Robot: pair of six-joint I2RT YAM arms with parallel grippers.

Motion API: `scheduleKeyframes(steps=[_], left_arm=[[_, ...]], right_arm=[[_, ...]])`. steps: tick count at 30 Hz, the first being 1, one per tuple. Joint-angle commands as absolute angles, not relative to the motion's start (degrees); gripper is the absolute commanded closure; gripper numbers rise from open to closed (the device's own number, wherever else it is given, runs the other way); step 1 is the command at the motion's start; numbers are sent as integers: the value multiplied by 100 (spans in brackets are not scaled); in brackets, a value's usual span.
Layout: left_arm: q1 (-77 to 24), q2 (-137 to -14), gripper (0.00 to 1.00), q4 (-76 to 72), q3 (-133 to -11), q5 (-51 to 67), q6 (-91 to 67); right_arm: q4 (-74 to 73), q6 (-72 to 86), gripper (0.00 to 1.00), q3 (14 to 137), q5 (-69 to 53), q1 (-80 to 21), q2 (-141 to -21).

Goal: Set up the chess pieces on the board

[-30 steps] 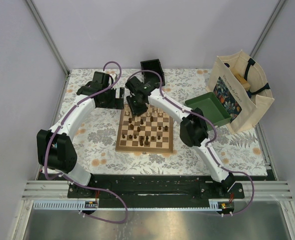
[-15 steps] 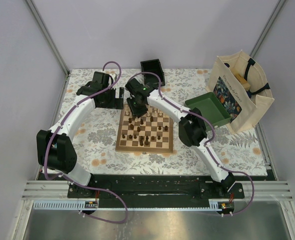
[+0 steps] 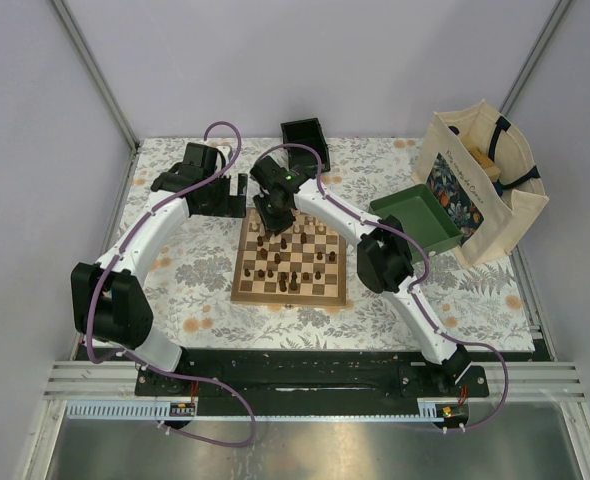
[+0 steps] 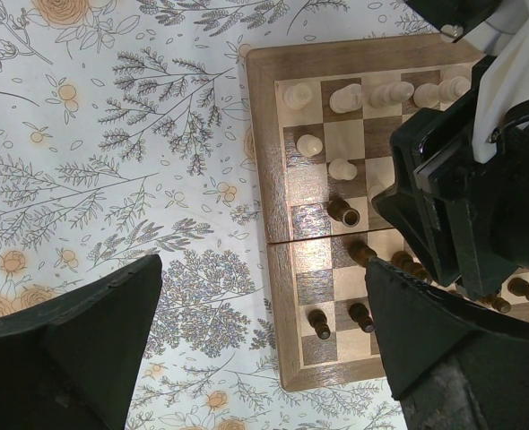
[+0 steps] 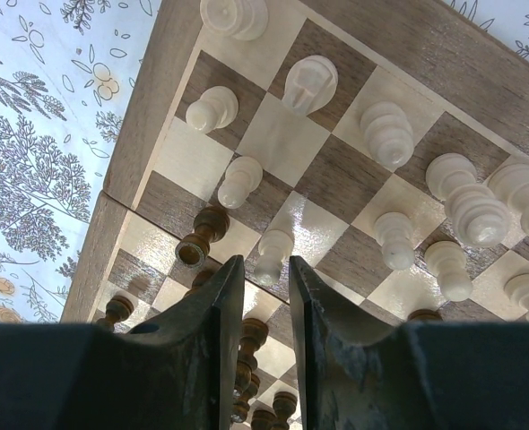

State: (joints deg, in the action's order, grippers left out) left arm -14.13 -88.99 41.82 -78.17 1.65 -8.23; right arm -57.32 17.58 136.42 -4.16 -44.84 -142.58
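The right gripper (image 5: 266,266) has a narrow gap between its jaws. A cream pawn (image 5: 273,253) stands at the mouth of the gap, and I cannot tell whether they press it. The top view also shows the pawn. The left gripper (image 4: 263,273) has its jaws wide apart by the left edge of the board (image 4: 266,134). The top view shows the board in the middle of the table (image 3: 175,280), with cream pieces (image 3: 310,232) on the far rows and dark pieces (image 3: 280,275) scattered nearer.
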Motion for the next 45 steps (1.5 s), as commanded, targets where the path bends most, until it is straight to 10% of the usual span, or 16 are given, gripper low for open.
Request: scheduleKeyframes(steps=[1,45], left_arm=[[-1380,-8692,1,3964,-7796,88,-853],[-1389,-8692,1,3964,-7805,141,-861]], right_arm=[[-5774,1679,64,13904,-474,-4500,-14282],[-5722,1635,80,14133,-26,-4474,-14291]])
